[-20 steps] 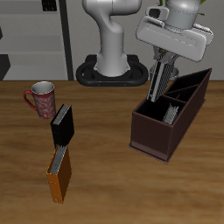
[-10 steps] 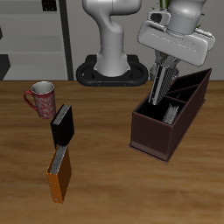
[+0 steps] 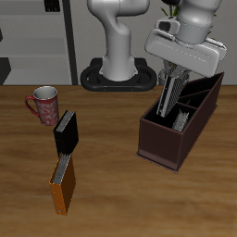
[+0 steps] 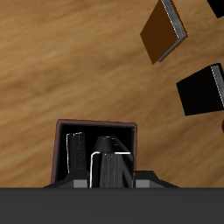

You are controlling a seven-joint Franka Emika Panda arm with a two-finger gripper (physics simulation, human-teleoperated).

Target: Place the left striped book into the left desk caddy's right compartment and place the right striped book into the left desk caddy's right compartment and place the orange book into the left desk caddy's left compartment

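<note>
Striped book (image 3: 170, 95) in gripper (image 3: 172, 85) above caddy (image 3: 167, 139)

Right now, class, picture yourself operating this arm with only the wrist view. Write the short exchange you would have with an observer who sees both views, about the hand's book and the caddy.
Operator: How does my book hang?
Observer: The hand grips the striped book by its upper end. The book hangs nearly upright over the left desk caddy.
Operator: I see one well with a book inside. Is there another well?
Observer: Yes. A divider splits the caddy, and the second well lies farther back.
</note>
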